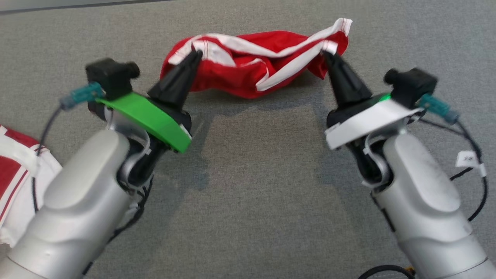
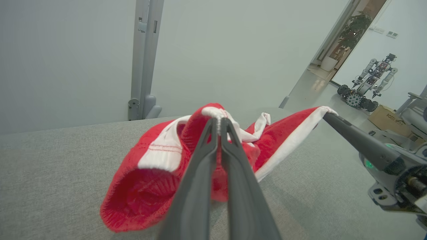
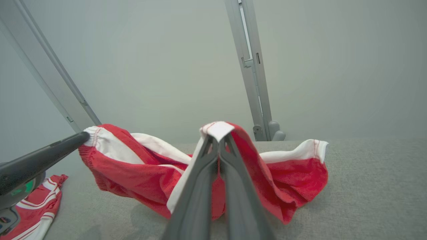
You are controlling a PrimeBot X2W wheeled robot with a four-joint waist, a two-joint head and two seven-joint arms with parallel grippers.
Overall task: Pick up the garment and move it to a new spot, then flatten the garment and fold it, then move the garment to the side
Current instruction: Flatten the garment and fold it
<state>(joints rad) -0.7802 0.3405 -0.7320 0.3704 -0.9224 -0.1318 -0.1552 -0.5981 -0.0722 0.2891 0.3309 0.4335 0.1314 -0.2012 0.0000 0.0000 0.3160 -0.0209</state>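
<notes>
A: The jaws first: how do they stand?

B: Left jaws are pinched tight on a white-edged fold at one end of the garment (image 1: 248, 73). Right jaws are pinched the same way on the white band at the other end.

A: Both holding it, then. Where does it sit?

B: It's strung between the two sets of jaws, bunched up, and the middle sags below the tips. It's red cloth with white trim. One white strip runs loosely from jaws to jaws.

A: Is it off the desk (image 1: 252, 174)?

B: The gripped ends are raised. The low folds seem to reach the desk under the jaws, but I can't tell how much of it rests there.

A: Anything else nearby?

B: Another cloth (image 1: 15, 174), red and white, lies on the desk behind the left jaws and out to their outer side. It's well apart from the garment.
</notes>
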